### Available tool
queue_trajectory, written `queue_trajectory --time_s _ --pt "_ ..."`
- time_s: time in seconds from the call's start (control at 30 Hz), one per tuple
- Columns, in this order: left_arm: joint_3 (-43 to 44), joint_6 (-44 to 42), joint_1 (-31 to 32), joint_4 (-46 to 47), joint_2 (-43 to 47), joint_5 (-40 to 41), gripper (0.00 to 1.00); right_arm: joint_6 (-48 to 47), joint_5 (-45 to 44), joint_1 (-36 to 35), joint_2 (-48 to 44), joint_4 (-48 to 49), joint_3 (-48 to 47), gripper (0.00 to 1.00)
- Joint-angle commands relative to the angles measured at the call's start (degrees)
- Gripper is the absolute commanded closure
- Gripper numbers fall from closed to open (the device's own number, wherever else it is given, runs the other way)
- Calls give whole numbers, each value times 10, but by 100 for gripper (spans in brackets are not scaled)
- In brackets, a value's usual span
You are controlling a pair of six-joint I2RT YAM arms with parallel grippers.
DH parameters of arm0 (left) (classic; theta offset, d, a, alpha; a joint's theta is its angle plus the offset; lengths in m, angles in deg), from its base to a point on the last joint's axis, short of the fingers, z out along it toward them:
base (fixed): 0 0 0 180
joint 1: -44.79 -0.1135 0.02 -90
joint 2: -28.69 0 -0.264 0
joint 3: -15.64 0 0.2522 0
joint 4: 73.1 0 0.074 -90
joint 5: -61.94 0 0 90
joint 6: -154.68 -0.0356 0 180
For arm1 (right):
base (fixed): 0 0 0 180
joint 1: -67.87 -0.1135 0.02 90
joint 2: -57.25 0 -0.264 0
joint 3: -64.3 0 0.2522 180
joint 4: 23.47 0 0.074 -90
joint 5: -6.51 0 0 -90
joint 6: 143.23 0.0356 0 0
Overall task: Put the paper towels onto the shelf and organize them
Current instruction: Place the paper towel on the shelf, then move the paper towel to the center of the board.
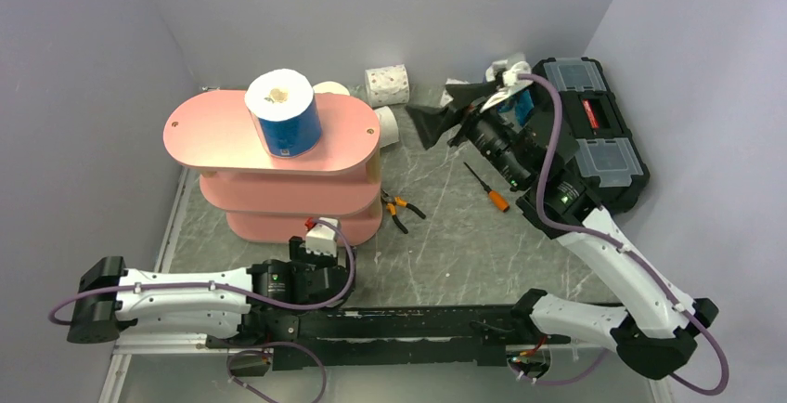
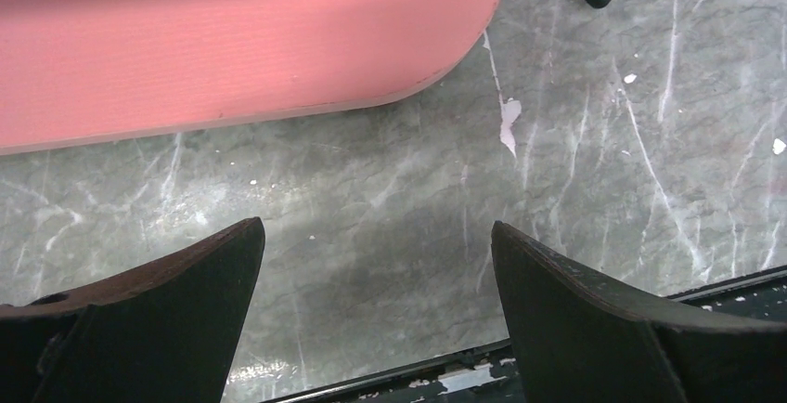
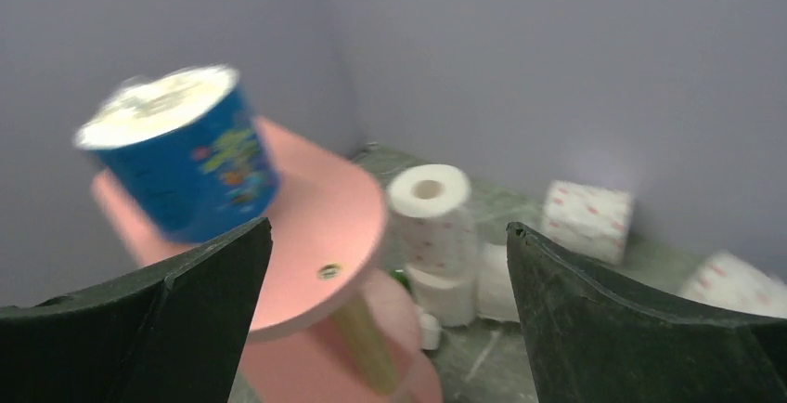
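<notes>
Blue-wrapped paper towel roll (image 1: pixel 284 115): upright on top board of pink three-tier oval shelf (image 1: pixel 213 134). Left jaws, right jaws: wide open, empty.

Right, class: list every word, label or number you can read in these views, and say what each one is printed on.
No text can be read in any view.
Blue roll: coloured print on the wrapper, too blurred to read.
Toolbox: red label on the lid, too small to read.
</notes>
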Motion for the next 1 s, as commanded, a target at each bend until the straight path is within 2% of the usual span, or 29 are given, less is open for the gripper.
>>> queue_trajectory --time_s 0.0,0.1,0.23,0.47,0.63,0.77,0.97 --pt "14 -27 3 51 -9 -11 1 82 -292 21 10 -84 7 1" --pt "21 -33 3 57 -26 -20 1 128 -333 60 28 -138 11 3" --pt "24 -58 3 69 -35 -28 1 190 -343 131 51 -149 27 4" --pt "-17 -142 3 152 17 -67 1 272 -228 277 142 -118 20 7" --pt "-55 -177 4 194 71 -96 3 263 -214 342 248 -104 -57 10" --pt "-65 -181 4 181 102 -97 2 225 -233 358 370 -116 -143 11" --pt "-69 -199 4 163 112 -95 2 199 -223 371 495 -83 -217 13"
